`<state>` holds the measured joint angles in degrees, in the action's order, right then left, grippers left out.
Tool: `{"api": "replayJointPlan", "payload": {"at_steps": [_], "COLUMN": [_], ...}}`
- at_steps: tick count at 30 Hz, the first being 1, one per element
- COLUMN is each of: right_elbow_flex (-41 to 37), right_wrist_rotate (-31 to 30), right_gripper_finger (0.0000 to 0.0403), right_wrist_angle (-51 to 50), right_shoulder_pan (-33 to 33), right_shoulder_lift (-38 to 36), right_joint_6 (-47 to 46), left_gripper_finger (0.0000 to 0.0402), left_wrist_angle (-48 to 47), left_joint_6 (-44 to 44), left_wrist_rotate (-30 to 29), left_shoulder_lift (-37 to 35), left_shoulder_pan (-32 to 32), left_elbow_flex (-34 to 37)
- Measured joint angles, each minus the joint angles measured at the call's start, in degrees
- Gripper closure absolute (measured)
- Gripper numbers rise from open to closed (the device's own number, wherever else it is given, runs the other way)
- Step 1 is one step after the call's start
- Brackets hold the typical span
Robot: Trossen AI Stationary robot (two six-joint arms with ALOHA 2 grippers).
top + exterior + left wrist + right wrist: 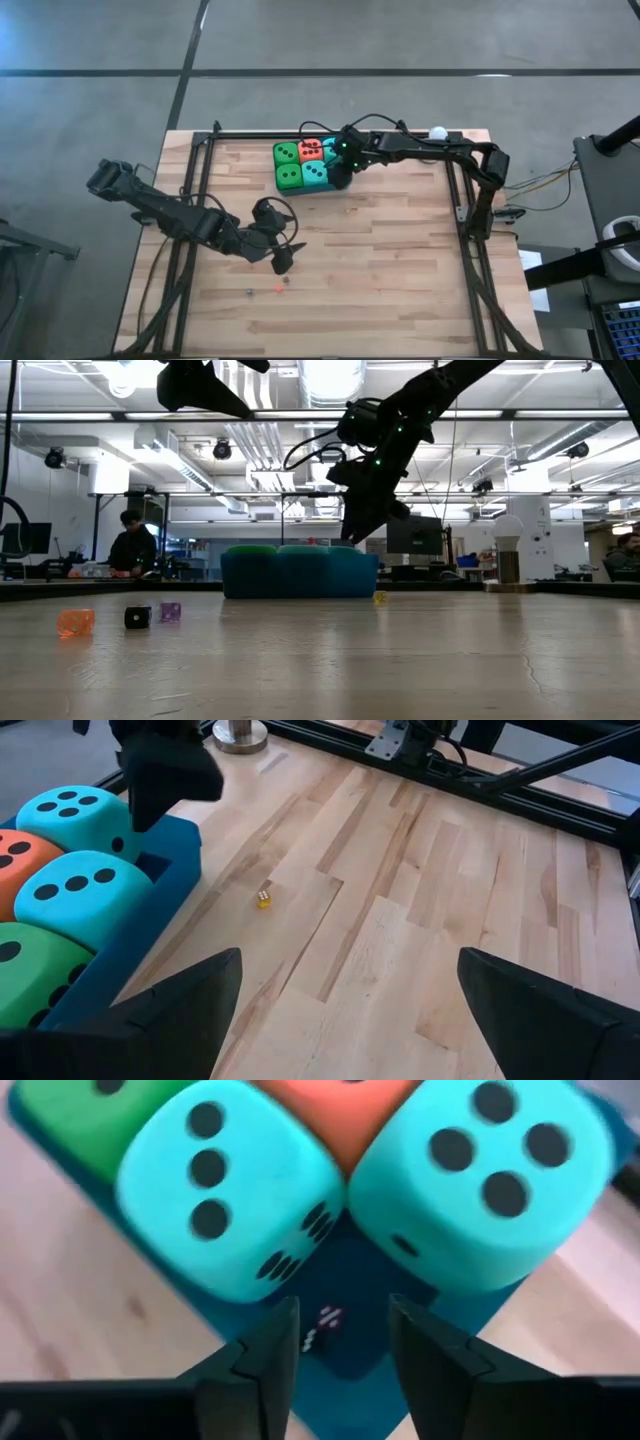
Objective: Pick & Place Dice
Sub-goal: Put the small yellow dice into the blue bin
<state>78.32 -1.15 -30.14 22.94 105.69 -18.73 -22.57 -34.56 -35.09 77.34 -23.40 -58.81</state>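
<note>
Five soft dice sit packed in the blue tray [330,187]: two green [287,153] [290,177], one orange-red [312,149], two teal [316,175] [478,1180]. My right gripper [343,1315] hovers open over the tray's right-hand corner, fingers pointing down beside the teal dice. A tiny dark die [320,1330] lies on the tray floor below the gap, untouched. My left gripper [283,262] hangs open over the middle of the table, nearer the near edge, away from the tray [170,870].
Several tiny dice lie on the bare wood: orange [75,622], black [137,617] and purple [170,611] near the near edge, and a yellow one [263,899] beside the tray. A white ball on a metal stand [438,132] sits at the far edge. A person [130,545] is in the room behind.
</note>
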Motion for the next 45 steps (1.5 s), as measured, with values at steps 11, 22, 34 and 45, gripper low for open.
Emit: {"api": "replayJointPlan", "payload": {"at_steps": [11, 22, 34, 45], "right_elbow_flex": [0.0, -4.1, -6.5, -6.5], "right_wrist_rotate": [4.6, -1.3, -1.5, -1.5], "right_gripper_finger": [0.0258, 0.0278, 0.0281, 0.0261], "right_wrist_angle": [-13.3, -12.3, -9.4, -7.6], "right_shoulder_pan": [-2.6, -13.8, -14.4, -14.4], "right_shoulder_lift": [-6.7, -6.5, -0.1, 0.3], "right_joint_6": [-2.4, -9.3, -12.8, -14.1], "left_gripper_finger": [0.0026, 0.003, 0.0027, 0.0025], "left_wrist_angle": [0.0, 0.0, 0.0, 0.0], "left_joint_6": [0.0, 0.0, 0.0, 0.0], "left_wrist_rotate": [0.0, 0.0, 0.0, 0.0], "left_shoulder_lift": [0.0, 0.0, 0.0, 0.0], "left_shoulder_pan": [0.0, 0.0, 0.0, 0.0], "left_elbow_flex": [0.0, 0.0, 0.0, 0.0]}}
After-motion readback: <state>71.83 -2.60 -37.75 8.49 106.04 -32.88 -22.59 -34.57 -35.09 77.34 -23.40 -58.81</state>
